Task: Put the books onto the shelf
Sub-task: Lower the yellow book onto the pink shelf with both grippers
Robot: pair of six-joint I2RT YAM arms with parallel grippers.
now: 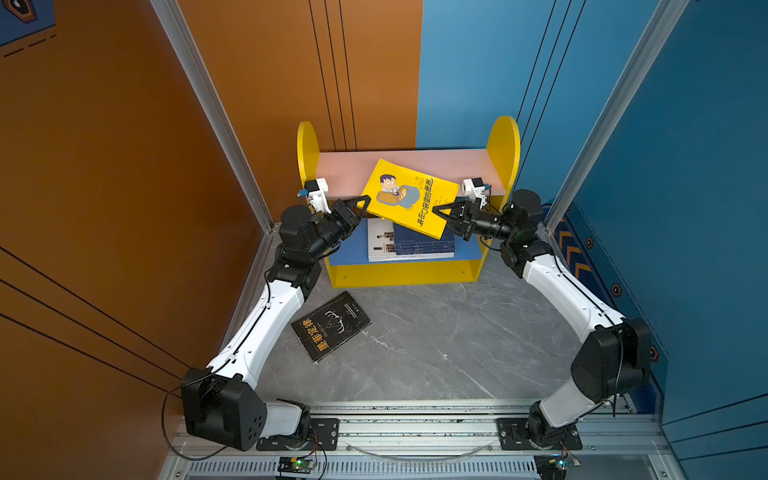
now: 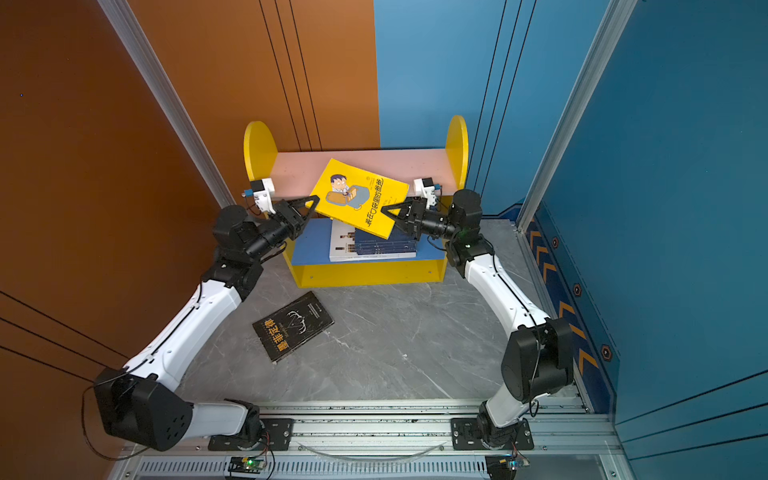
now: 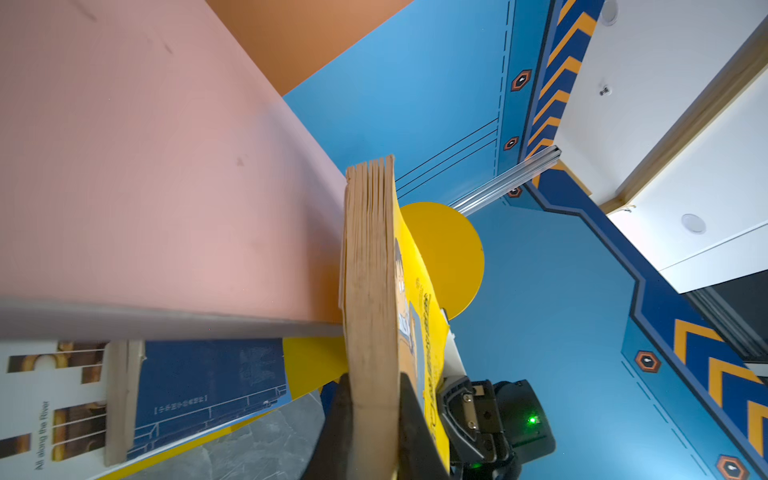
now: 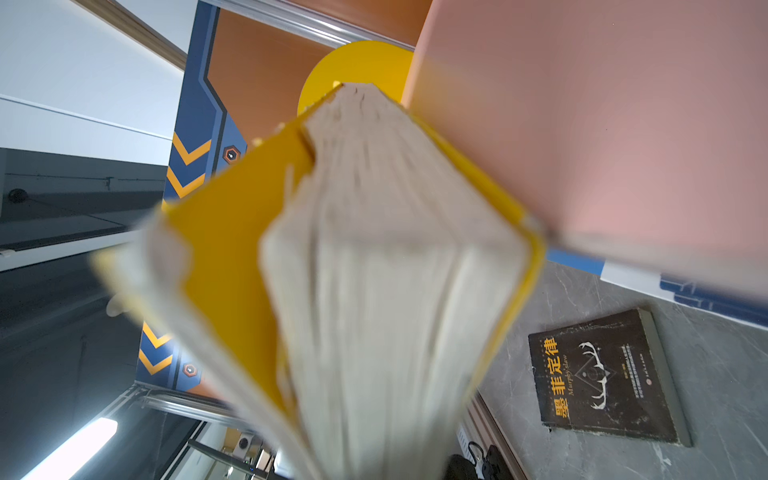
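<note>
**Two grippers are holding one yellow book (image 1: 409, 197) above the shelf (image 1: 403, 274)**

The left gripper (image 1: 366, 203) is clamping the left near corner of the yellow book, and the right gripper (image 1: 437, 210) is clamping its right near edge. In the left wrist view the black fingers (image 3: 334, 424) are pressing on the page block from both faces.

The book is hanging tilted in the air. Its far corner is lying over the pink board (image 1: 345, 170). Its near part is lying over the white book (image 1: 379, 243) and the navy books (image 1: 428, 249), which are resting flat on the blue board (image 1: 347, 249).

Its longer side seems to be running left to right, from one gripper to the other, so both arms are equally near and should be moving together.

The front edge of the pink board is passing under the book, and I think the next move is turning on this. Toward the far side, the pink board is offering bare room. Below that edge, the gap over the stack is looking narrow. The round yellow sides (image 1: 505, 141) are standing close to both wrists, so sideways room is small.

The black book (image 1: 331, 326) is lying on the grey table (image 1: 436, 345), apart from the shelf and nearer to the left arm.
</note>
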